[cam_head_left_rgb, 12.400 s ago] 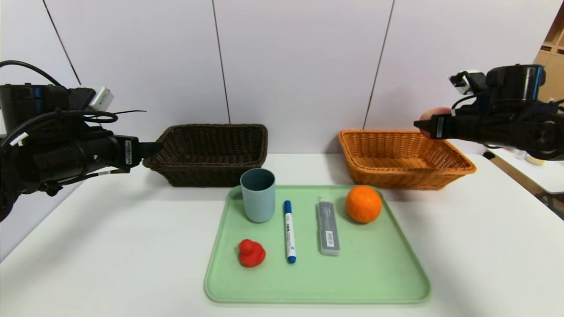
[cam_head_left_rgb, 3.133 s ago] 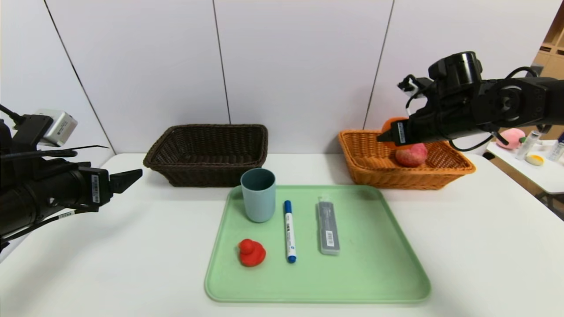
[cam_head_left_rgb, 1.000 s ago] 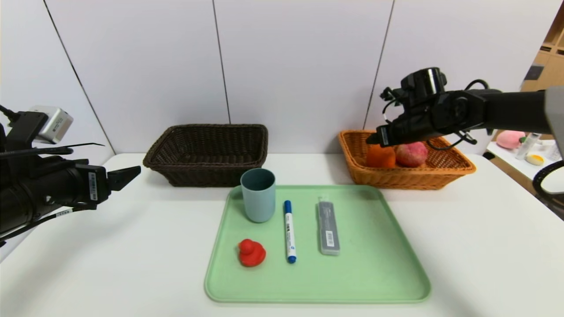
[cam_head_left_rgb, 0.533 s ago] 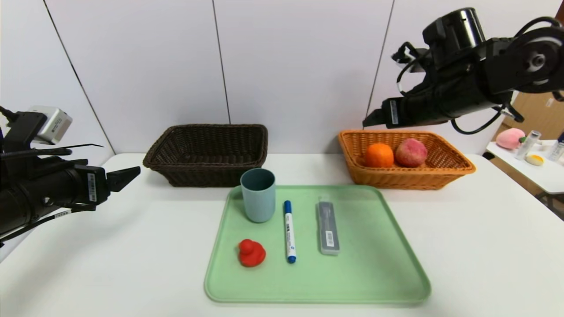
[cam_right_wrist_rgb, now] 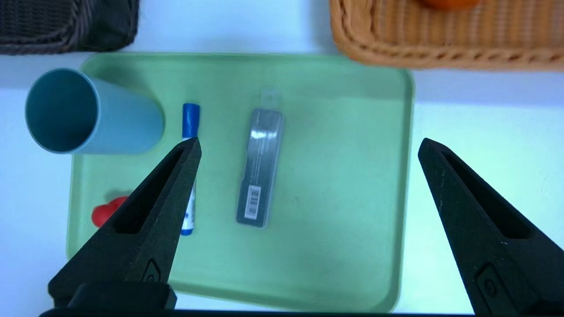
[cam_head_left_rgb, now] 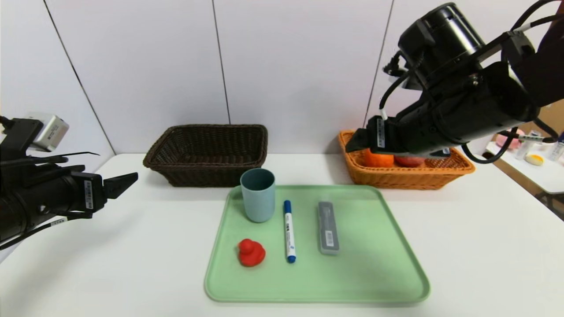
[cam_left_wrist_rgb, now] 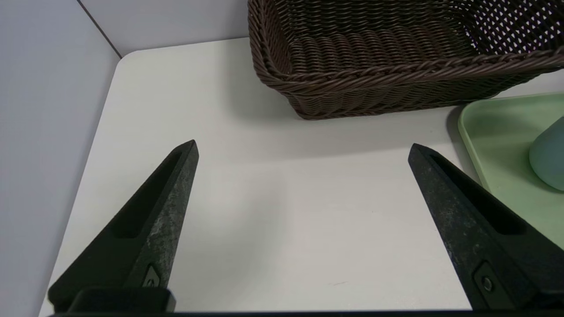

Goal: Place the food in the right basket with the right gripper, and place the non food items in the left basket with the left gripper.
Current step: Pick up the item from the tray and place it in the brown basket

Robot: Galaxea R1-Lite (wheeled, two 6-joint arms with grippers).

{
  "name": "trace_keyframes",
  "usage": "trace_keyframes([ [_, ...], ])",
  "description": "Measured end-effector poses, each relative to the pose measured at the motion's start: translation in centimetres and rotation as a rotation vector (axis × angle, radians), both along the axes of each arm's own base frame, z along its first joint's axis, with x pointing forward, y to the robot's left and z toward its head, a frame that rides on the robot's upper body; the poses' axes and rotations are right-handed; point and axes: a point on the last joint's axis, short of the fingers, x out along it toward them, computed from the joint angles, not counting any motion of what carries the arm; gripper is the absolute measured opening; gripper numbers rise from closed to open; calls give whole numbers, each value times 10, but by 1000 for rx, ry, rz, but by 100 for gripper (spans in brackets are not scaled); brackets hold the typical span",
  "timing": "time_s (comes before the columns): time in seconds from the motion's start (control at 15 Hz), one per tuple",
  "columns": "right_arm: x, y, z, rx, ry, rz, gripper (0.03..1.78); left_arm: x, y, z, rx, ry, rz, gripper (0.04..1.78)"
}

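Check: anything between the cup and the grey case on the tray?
Only the marker, lying lengthwise between cup and case on the tray; clear in the head view.

Head overview; wrists close, downward.

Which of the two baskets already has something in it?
The orange-tan right basket: the orange and peach lie inside it. The dark brown left basket shows only bare weave, seen also in the left wrist view.
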Motion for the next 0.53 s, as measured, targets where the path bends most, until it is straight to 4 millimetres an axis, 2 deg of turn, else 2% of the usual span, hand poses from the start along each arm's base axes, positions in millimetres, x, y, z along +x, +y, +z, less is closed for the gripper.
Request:
trace_keyframes([
  [0.27, -9, 20, -32, -31, 111, 25, 169, -3, 0, -2, 2, 5, 1, 169],
  [0.53, -10, 37, -54, -54, 174, 42, 169, -9, 0, -6, 3, 14, 6, 169],
])
